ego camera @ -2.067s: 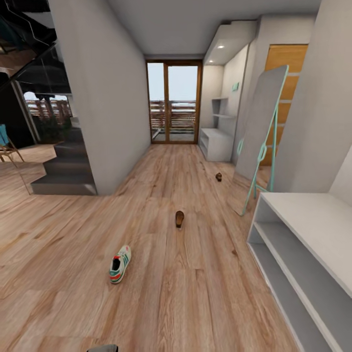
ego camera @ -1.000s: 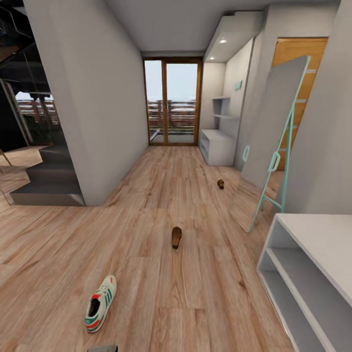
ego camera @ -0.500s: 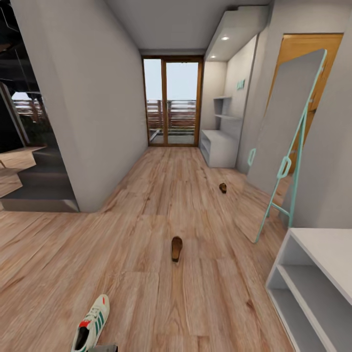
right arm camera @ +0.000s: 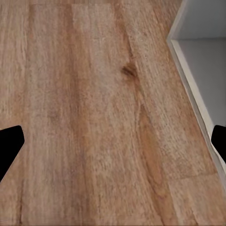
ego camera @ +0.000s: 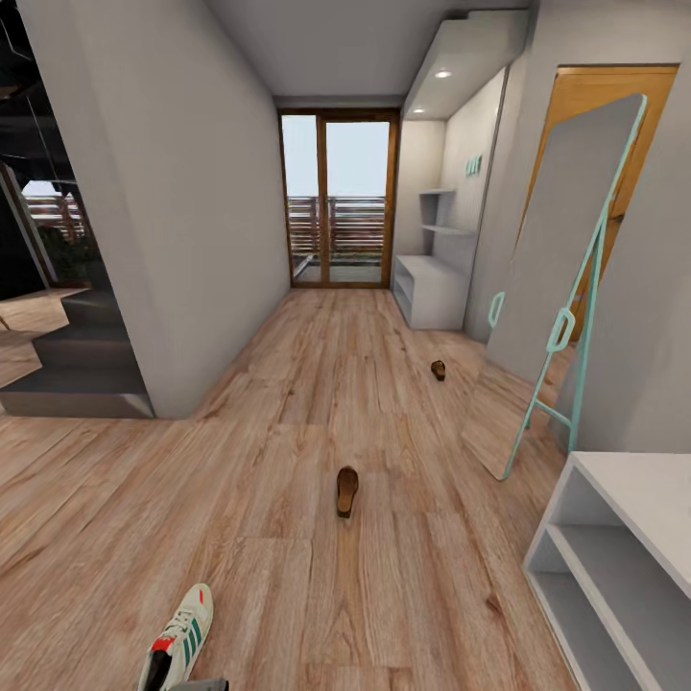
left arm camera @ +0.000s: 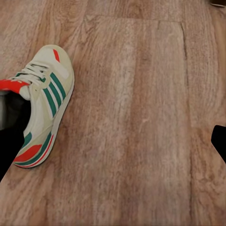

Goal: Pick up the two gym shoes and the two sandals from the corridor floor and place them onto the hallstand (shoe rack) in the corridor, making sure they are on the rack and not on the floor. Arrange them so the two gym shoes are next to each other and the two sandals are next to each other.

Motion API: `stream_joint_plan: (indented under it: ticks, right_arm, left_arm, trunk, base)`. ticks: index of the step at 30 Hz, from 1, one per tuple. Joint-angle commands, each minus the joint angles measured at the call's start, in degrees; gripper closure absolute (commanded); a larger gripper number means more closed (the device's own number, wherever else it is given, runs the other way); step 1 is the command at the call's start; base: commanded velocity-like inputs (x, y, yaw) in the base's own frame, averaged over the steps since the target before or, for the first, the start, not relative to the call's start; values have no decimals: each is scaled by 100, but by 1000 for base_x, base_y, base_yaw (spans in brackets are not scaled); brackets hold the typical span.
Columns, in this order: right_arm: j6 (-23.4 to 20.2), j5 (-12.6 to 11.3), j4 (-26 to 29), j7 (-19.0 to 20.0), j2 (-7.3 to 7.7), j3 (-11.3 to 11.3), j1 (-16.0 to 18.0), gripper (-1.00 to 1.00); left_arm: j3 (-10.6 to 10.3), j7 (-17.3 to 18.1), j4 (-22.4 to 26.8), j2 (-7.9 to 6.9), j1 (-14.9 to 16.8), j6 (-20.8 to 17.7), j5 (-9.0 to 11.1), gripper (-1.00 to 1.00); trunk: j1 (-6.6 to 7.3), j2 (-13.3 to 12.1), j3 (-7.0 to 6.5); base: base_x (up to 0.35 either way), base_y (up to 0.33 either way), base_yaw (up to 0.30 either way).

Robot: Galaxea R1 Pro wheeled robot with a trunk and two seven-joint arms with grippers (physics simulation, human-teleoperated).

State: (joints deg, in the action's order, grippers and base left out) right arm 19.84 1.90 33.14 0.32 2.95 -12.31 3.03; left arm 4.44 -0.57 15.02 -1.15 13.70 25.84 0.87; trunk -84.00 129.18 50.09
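Sneaker [ego camera: 178, 645] at lower left of head view, flat on wooden floor [ego camera: 403, 595]; one sandal [ego camera: 346, 490] at centre, another [ego camera: 439, 369] farther up, right of centre. Shoe rack [ego camera: 614, 537] at lower right. Left gripper [left arm camera: 113, 141] and right gripper [right arm camera: 113, 141] both spread wide, holding nothing.

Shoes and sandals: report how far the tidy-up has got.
Done: nothing. The shelves of the near rack at lower right look bare. In hand: nothing held; both grippers hang open above the floor, the left gripper over one gym shoe. Left: that shoe, the near sandal and the far sandal lie on the planks; the second gym shoe has yet to be found.
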Motion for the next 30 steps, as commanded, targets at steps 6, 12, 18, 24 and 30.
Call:
stream_joint_plan:
  ticks: [6, 12, 18, 24, 30]
  right_arm:
    - [8, 25, -18, 3, -30, -16, 89, -100]
    - [4, 28, -24, 3, -37, -8, 109, -100]
    - [10, 36, -25, 3, -50, 6, 117, -100]
    - [11, 38, -22, 3, -53, 9, 118, -100]
    - [11, 38, -19, 4, -56, 9, 119, -100]
  left_arm:
    - [21, -4, -35, 1, 2, 57, 19, -100]
    - [21, -4, -37, -3, 4, 66, 24, -100]
    - [19, -4, -26, -18, 3, 69, 25, -100]
    - [14, -4, -18, -24, 3, 75, 18, -100]
    - [13, -4, -17, -23, 3, 73, 1, -100]
  trunk:
    - [1, 2, 5]
    - [1, 2, 5]
    - [1, 2, 5]
    - [1, 2, 5]
    - [1, 2, 5]
  base:
    - [0, 0, 0]
    - [0, 0, 0]
    - [0, 0, 0]
    - [0, 0, 0]
    - [0, 0, 0]
